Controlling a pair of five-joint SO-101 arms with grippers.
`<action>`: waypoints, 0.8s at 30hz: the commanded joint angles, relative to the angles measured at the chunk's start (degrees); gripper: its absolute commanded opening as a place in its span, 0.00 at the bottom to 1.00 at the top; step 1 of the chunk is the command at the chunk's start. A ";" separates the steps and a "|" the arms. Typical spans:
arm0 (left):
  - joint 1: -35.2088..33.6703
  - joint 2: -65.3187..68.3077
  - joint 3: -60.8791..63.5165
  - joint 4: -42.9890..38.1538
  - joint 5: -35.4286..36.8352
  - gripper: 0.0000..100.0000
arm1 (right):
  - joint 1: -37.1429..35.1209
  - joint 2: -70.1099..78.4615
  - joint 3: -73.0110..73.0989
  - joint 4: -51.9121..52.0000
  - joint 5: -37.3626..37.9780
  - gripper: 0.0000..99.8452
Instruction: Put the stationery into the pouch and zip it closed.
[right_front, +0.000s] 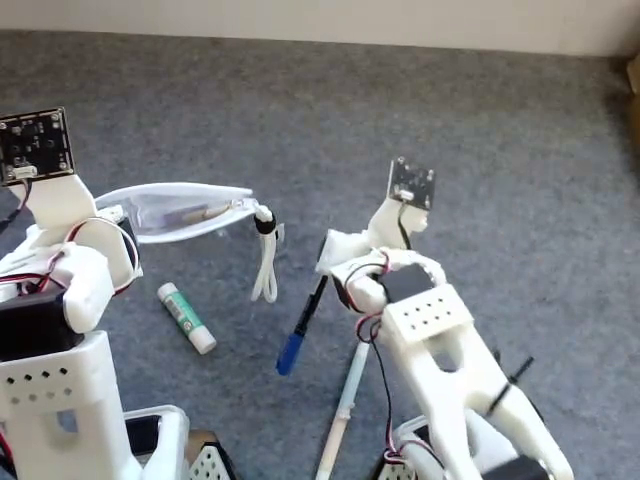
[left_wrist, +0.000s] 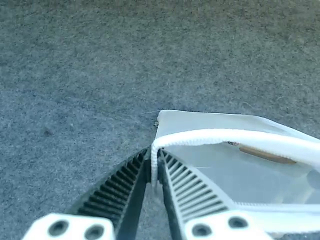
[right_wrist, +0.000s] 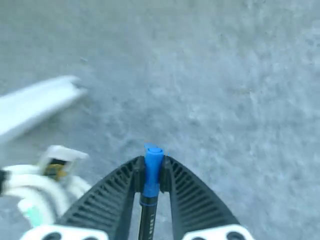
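Pouch (right_front: 180, 205), clear with a white zip edge, lay toward the left side of the grey carpeted surface (right_front: 480, 120), a little behind its middle. Its mouth was open and a brown pencil (right_front: 200, 213) was already inside. The left gripper (left_wrist: 152, 161) was clenched on the pouch's left end, pinching the white rim between its jaws and holding that end up. In front of the pouch a glue stick (right_front: 186, 318) lay loose on the carpet, nearer the front edge. At the pouch's right end a white strap (right_front: 266, 262) drooped onto the surface.

Just right of the strap, the right gripper (right_wrist: 151, 167) was closed on a blue-tipped pen (right_front: 303, 325), which slanted down toward the front. Whether its lower end touched the carpet could not be told. A white pen (right_front: 343, 405) lay near the front edge, beside the right arm's base.

The step in hand looked like loading the blue-tipped pen. The next move would call for carrying it left to the open mouth and lining it up lengthwise with the slot, while the left gripper kept the rim raised. The glue stick, the white pen and the zipping remained.
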 joint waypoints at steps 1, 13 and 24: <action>-0.92 2.07 1.98 -0.35 0.70 0.01 | 1.01 -6.55 -2.33 1.80 1.41 0.00; -0.66 2.07 1.98 -0.35 0.70 0.01 | 1.01 -18.77 -2.51 5.67 2.46 0.00; -0.66 2.07 1.89 -0.44 0.70 0.01 | 1.01 -31.34 -1.98 5.67 10.02 0.00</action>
